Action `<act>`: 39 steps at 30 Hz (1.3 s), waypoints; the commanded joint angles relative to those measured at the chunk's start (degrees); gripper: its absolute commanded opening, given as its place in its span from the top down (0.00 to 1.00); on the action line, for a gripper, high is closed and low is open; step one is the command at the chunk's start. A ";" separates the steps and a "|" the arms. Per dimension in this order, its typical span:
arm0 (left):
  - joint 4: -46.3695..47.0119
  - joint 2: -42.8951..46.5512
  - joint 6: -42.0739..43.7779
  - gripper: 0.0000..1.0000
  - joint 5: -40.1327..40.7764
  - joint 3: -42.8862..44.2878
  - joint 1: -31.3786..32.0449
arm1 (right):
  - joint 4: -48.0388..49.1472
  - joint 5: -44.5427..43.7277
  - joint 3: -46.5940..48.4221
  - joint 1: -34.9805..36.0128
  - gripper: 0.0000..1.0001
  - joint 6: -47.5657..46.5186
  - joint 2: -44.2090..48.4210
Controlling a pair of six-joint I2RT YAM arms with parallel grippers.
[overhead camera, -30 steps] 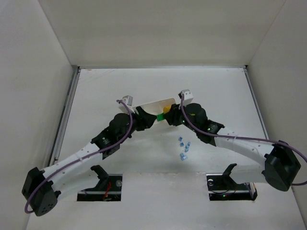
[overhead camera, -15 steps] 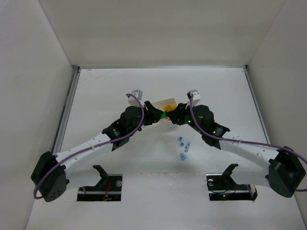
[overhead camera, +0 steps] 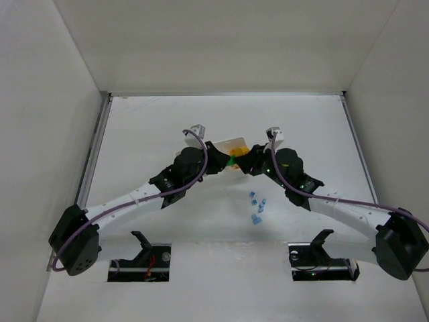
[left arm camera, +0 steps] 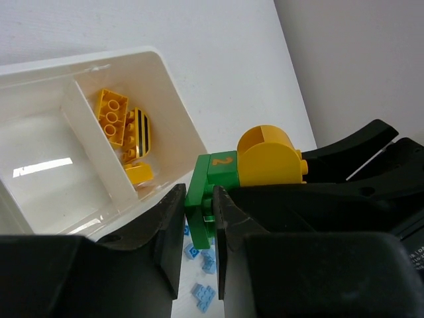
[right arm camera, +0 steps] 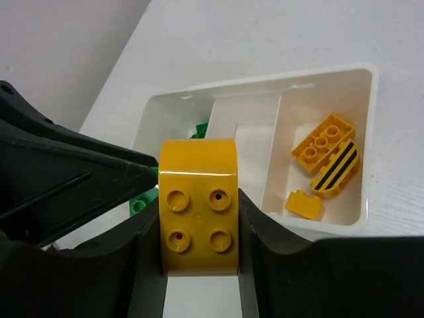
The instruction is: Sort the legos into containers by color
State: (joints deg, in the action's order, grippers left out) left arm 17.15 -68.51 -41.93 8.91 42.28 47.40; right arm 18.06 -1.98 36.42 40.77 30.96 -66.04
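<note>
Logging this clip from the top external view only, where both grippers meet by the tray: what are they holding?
Observer: The left gripper is clamped on a green plastic brick marked 2, which looks joined to a yellow round-topped brick.
Operator: Who holds the yellow one?
Observer: The right gripper, clamped across its sides.
Operator: Anything sorted yet?
Observer: Three yellow pieces lie in one end compartment of the white plastic tray; the middle compartment looks empty.

White table [overhead camera: 147, 127], white walls [overhead camera: 221, 40], metal edge rail [overhead camera: 92, 154].
</note>
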 commanded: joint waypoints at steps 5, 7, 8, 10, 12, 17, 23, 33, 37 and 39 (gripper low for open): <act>-1.67 5.13 1.24 0.90 2.25 -1.14 -4.63 | 8.21 6.27 -2.67 -4.52 0.74 4.63 3.55; -3.51 6.80 1.41 0.90 2.78 -2.29 -6.30 | 9.09 7.51 -3.03 -5.05 0.74 5.68 3.38; -4.39 7.77 1.50 0.90 3.04 -2.81 -7.18 | 9.35 7.69 -3.11 -5.14 0.74 5.95 3.11; -5.89 9.53 1.76 0.90 3.48 -3.87 -8.76 | 9.62 7.87 -3.03 -4.96 0.74 5.95 2.41; -7.30 11.11 2.12 0.90 3.92 -4.57 -10.43 | 9.71 7.60 -2.85 -4.87 0.74 5.87 1.88; -10.46 11.65 3.43 0.89 4.63 -5.19 -13.07 | 9.71 7.16 -2.41 -4.79 0.73 5.51 0.74; -11.61 10.59 5.02 0.87 8.40 -6.16 -13.08 | 9.71 7.16 -2.41 -4.61 0.73 5.43 0.30; -9.50 9.62 5.81 0.57 9.11 -5.37 -12.20 | 10.67 7.86 -1.80 -3.12 0.73 5.86 -1.55; -8.63 11.11 3.10 0.54 9.02 -4.32 -10.54 | 13.04 10.23 -1.88 -2.32 0.72 7.44 -2.25; -7.49 11.47 0.55 0.52 8.32 -4.14 -8.87 | 15.24 12.08 -2.15 -2.32 0.71 9.46 -3.04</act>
State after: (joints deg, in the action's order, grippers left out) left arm 6.02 -59.13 -38.52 17.17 36.03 36.64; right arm 25.76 6.87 33.52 37.98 37.74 -68.45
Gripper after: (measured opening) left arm 0.475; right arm 0.431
